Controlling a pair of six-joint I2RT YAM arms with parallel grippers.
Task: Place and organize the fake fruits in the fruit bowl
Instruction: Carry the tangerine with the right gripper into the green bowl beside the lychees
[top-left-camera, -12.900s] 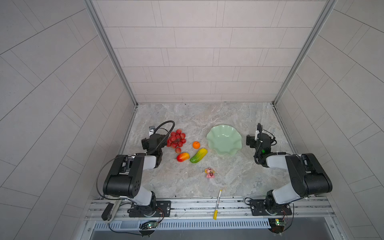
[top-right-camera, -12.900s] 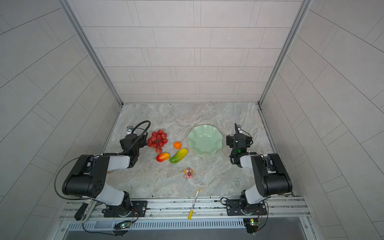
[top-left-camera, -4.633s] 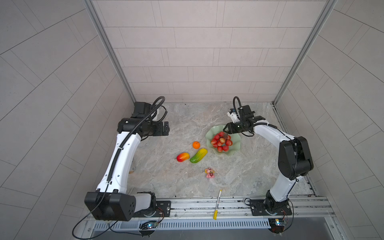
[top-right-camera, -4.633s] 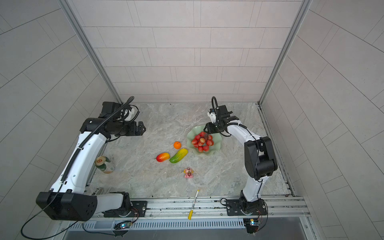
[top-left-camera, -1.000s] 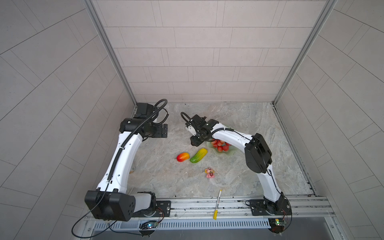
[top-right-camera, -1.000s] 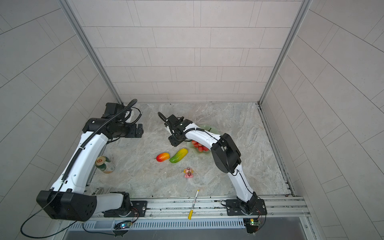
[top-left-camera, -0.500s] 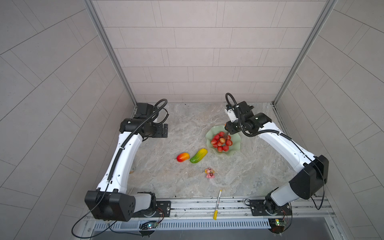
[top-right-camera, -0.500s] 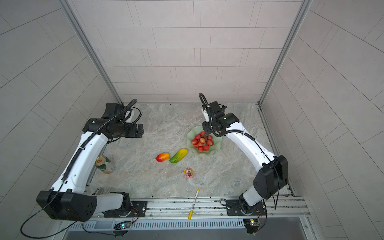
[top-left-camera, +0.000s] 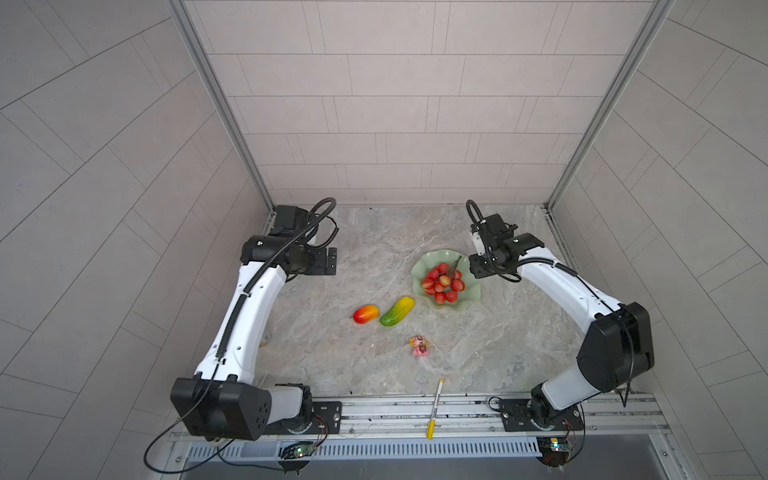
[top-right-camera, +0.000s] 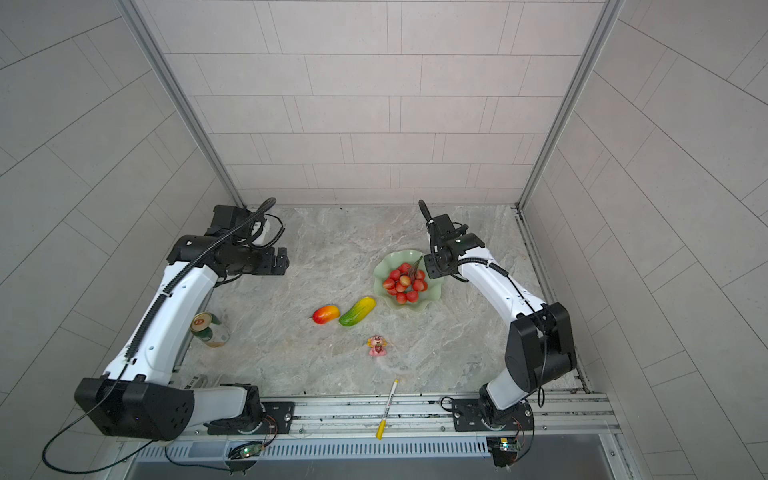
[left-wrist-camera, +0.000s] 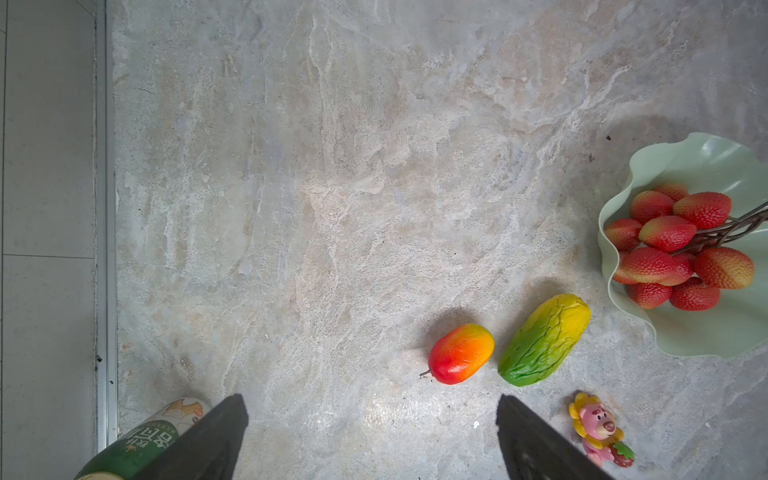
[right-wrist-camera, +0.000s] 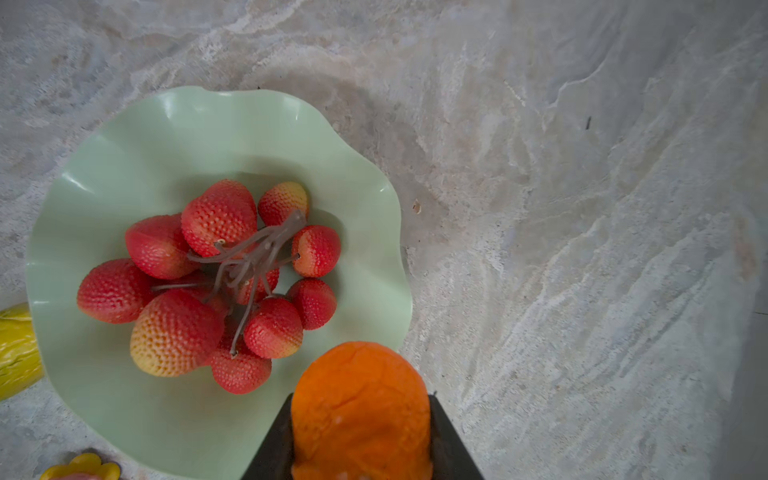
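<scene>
The mint-green fruit bowl holds the red lychee bunch with its brown stem. My right gripper is shut on the small orange and hangs over the bowl's right rim in both top views. On the table left of the bowl lie the red-yellow mango and the green-to-yellow fruit. My left gripper is open and empty, raised over the table's back left.
A pink figurine stands in front of the fruits. A yellow-and-white pen lies across the front rail. A green can stands near the left wall under my left arm.
My right arm has swung back from the spot left of the bowl, carrying the orange to the bowl's right rim. The left arm has stayed still.
</scene>
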